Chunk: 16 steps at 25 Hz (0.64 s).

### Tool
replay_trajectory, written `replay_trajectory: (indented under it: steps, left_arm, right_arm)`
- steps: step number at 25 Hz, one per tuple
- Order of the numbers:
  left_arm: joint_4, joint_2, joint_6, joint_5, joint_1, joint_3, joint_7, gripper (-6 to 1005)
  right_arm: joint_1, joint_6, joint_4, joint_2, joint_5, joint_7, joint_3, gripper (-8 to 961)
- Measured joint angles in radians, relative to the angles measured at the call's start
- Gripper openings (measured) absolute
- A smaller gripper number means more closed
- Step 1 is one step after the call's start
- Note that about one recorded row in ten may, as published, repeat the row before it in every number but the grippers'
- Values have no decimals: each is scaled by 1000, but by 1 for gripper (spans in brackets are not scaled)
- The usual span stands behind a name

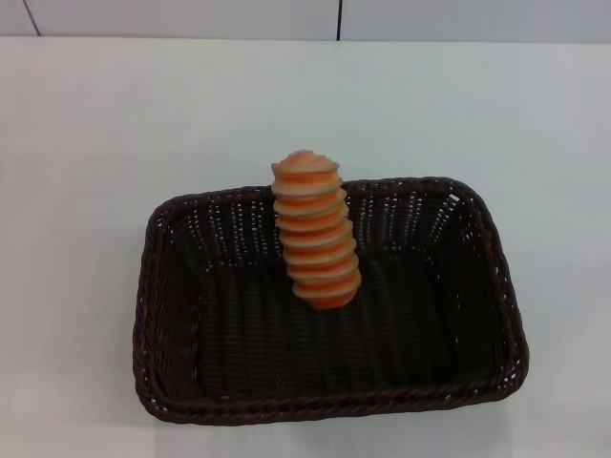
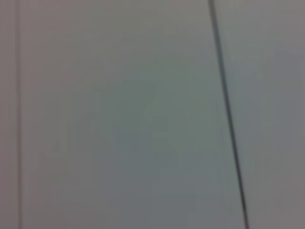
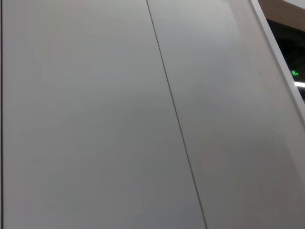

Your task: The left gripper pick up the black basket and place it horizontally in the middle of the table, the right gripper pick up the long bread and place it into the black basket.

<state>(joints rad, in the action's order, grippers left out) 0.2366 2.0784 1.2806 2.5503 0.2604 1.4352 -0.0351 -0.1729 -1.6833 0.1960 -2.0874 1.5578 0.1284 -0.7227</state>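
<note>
Black basket (image 1: 329,382) sits on table (image 1: 95,143) w/ long bread (image 1: 315,229) inside — leaning on far wall. Grippers out of view — state can't tell.

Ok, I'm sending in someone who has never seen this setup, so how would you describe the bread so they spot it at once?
On the white table sits one large dark woven basket. The long bread is inside it, its lower end on the basket floor and its upper end leaning on the far rim. It is the only tan, orange-striped thing there, ridged like stacked slices.
</note>
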Motion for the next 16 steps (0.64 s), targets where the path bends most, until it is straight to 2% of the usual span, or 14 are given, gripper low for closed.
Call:
replay_trajectory:
  steps: [5,16]
  left_arm:
    - [-12,0,-2,-13,-22,-9,80,727]
    - [-28,0,-4,-8,-32,-16,78,724]
  right_arm:
    - [3,6,-3,-2,-2,0,-3,816]
    - [-5,7,0,-2,3,-1,0,817]
